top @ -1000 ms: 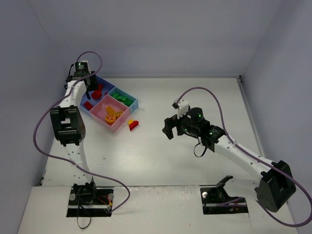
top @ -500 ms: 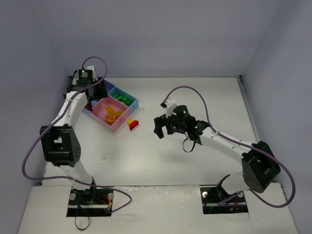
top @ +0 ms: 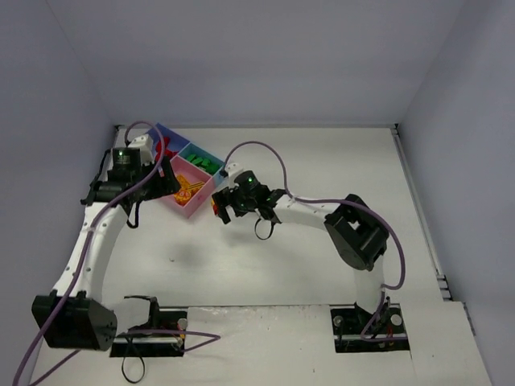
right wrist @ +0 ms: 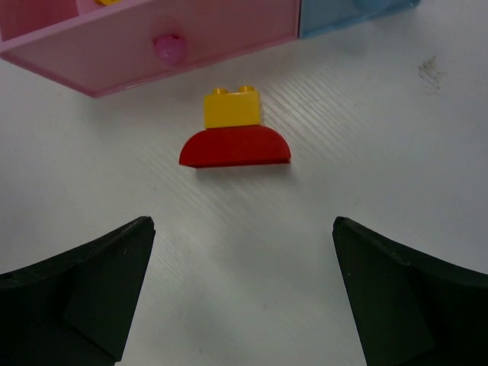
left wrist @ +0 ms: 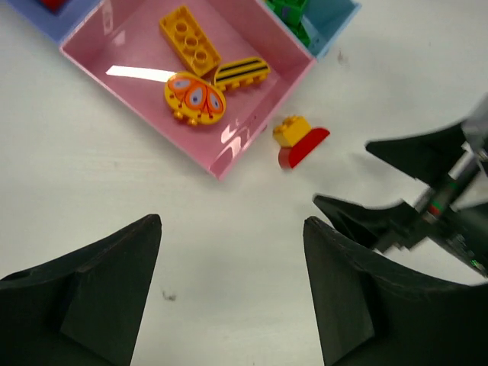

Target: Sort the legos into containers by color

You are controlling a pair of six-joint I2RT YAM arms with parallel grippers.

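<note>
On the white surface (top: 306,241), the pink tray compartment (right wrist: 152,38) is sitting just beside the loose stack (right wrist: 235,136). The right gripper (right wrist: 242,225) is hovering short of it, jaws wide and empty. The left gripper (left wrist: 232,223) is waiting, jaws wide. The yellow brick (right wrist: 232,109) on its red half-round (right wrist: 235,150) likely needs grasping, then splitting.

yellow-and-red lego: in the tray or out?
Out. The yellow-and-red lego lies on the table, just outside the pink compartment wall.

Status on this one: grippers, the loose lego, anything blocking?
Left gripper jaws open, empty. Right gripper jaws open, facing yellow-on-red lego on table outside pink compartment. Nothing in between.
</note>
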